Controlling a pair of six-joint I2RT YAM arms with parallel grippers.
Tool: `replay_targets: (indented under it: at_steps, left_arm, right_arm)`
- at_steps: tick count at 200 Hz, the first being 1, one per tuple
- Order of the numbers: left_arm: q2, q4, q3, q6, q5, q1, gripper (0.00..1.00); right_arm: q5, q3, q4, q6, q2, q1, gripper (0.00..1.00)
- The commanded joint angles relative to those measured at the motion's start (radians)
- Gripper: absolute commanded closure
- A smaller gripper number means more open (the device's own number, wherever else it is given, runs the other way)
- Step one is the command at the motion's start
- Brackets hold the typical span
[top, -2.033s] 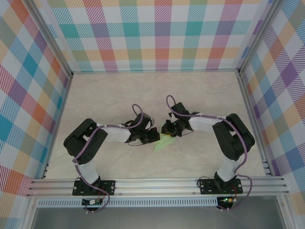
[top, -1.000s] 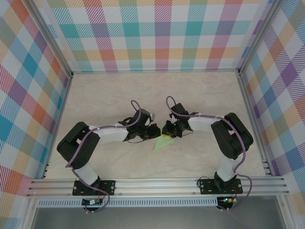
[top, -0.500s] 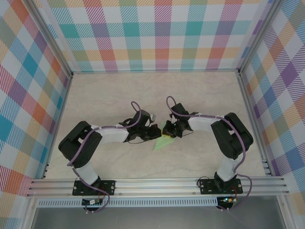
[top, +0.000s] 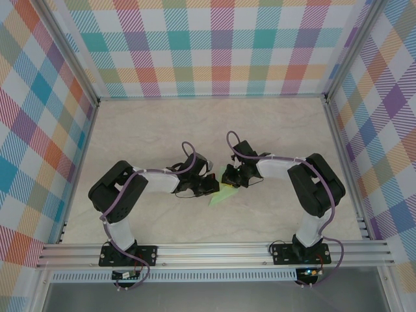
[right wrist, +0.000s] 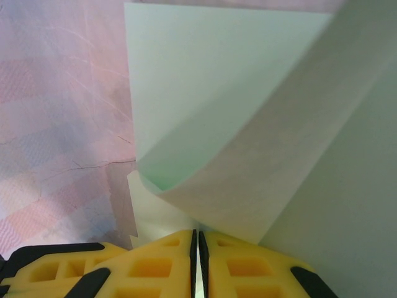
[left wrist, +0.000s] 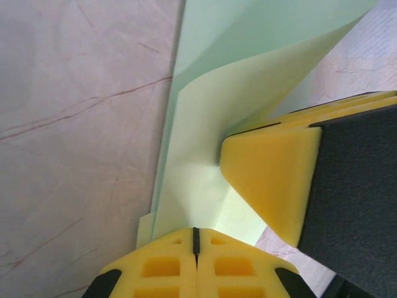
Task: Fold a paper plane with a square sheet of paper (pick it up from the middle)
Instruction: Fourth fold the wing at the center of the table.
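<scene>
The square sheet of paper (top: 220, 196) is pale mint green and partly folded, its pointed end lying toward the near left on the table. A flap curls up between the two grippers (left wrist: 205, 124) (right wrist: 217, 93). My left gripper (top: 213, 187) (left wrist: 195, 231) is shut, and the paper's left side runs into its closed tips. My right gripper (top: 230, 179) (right wrist: 198, 233) faces it from the right, slightly open at the paper's other edge, with a thin pale strip in the seam. One yellow right finger (left wrist: 267, 174) presses against the curled flap.
The pale marble tabletop (top: 149, 130) spreads out behind and beside the arms. Checked walls (top: 39, 130) close off three sides. An aluminium rail (top: 208, 250) with both arm bases runs along the near edge.
The left gripper is shut at the paper's left edge and has hardly moved. A flap of the paper now stands up between the grippers. The right gripper has held still.
</scene>
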Motion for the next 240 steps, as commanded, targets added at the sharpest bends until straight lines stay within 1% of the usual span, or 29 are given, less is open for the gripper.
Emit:
replay_targets:
  at_steps: [1,20,38,81,107,163,195,240]
  left_arm:
    - [0.014,-0.115,0.022,0.027,-0.039,-0.009,0.98]
    - [0.021,-0.161,0.027,0.039,-0.055,-0.009,0.99]
    - [0.025,-0.184,0.028,0.047,-0.057,-0.011,0.99]
    - [0.044,-0.228,0.033,0.069,-0.064,-0.018,0.99]
    - [0.054,-0.231,0.029,0.071,-0.060,-0.019,0.99]
    - [0.058,-0.240,0.024,0.072,-0.063,-0.020,1.00]
    - [0.062,-0.247,0.026,0.073,-0.067,-0.020,1.00]
    - [0.063,-0.248,0.031,0.073,-0.071,-0.020,1.00]
  right_arm:
    - [0.050,0.006,-0.055,-0.043,0.018,-0.003,0.86]
    - [0.046,0.010,-0.042,-0.082,0.025,-0.014,0.86]
    - [0.032,-0.006,0.006,-0.117,0.025,-0.030,0.86]
    - [0.009,-0.036,0.096,-0.182,0.023,-0.075,0.86]
    - [0.006,-0.047,0.130,-0.202,0.021,-0.118,0.85]
    - [0.019,-0.005,0.132,-0.192,0.061,-0.215,0.87]
    - [0.032,0.041,0.103,-0.199,0.079,-0.251,0.87]
    - [0.047,0.099,0.051,-0.217,0.033,-0.279,0.86]
